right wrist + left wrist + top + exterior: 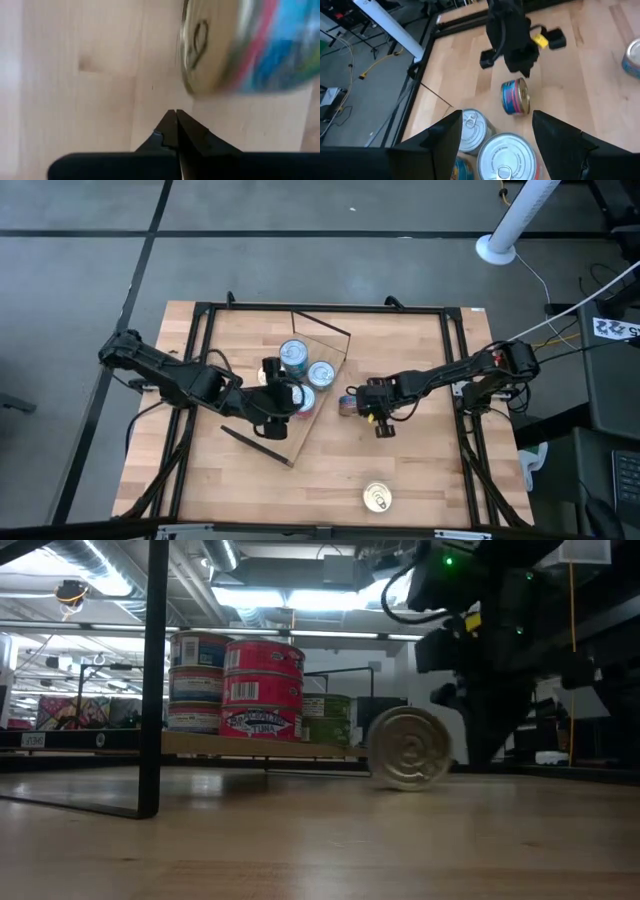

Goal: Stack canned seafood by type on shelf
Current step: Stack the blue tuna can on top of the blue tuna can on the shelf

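Low view shows a tipped gold-lidded tin (408,748) on its edge on the bench (320,840), free of the closed, empty right pincer (378,423). Rigid and slippery, it likely rolls; grip its flat ends. Beyond, the left pincer (283,402) gapes over shelf (262,745) tins (262,690).

3 stacked red tins (262,690) on the shelf (250,746), gold-lidded tin (409,748) on edge nearby

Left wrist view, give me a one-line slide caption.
Open left gripper above stacked silver-topped cans; shut right gripper beside a tipped blue-red can.
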Available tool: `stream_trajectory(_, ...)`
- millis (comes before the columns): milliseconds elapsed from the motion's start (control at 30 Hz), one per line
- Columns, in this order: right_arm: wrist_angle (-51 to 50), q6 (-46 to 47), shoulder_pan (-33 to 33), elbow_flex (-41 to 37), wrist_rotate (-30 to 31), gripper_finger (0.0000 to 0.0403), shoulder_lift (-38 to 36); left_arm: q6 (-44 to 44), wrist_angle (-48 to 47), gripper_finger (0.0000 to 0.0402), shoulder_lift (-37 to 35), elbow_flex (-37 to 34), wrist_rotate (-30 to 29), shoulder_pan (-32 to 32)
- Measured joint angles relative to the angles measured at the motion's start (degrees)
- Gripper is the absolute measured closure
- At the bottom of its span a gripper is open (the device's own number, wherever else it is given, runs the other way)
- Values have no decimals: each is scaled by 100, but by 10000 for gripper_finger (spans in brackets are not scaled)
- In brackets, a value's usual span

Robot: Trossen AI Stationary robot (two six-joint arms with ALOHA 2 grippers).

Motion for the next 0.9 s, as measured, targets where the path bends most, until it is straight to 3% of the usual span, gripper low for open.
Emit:
stream_trajectory(300, -133, -2, 0, -10, -185, 403, 6, 0, 107, 164, 690, 0, 11, 0)
stream_trajectory(600, 8, 331, -4, -8, -150, 385, 4, 182, 796, 164, 1148, 0, 9, 4)
stream_trajectory(733, 201, 715, -7, -6, -128, 340, 2, 129, 899, 164, 1156, 0, 4, 4)
stream_trajectory(900, 349, 928, -7, -4, -103, 247, -1, 102, 890, 164, 1160, 0, 2, 4)
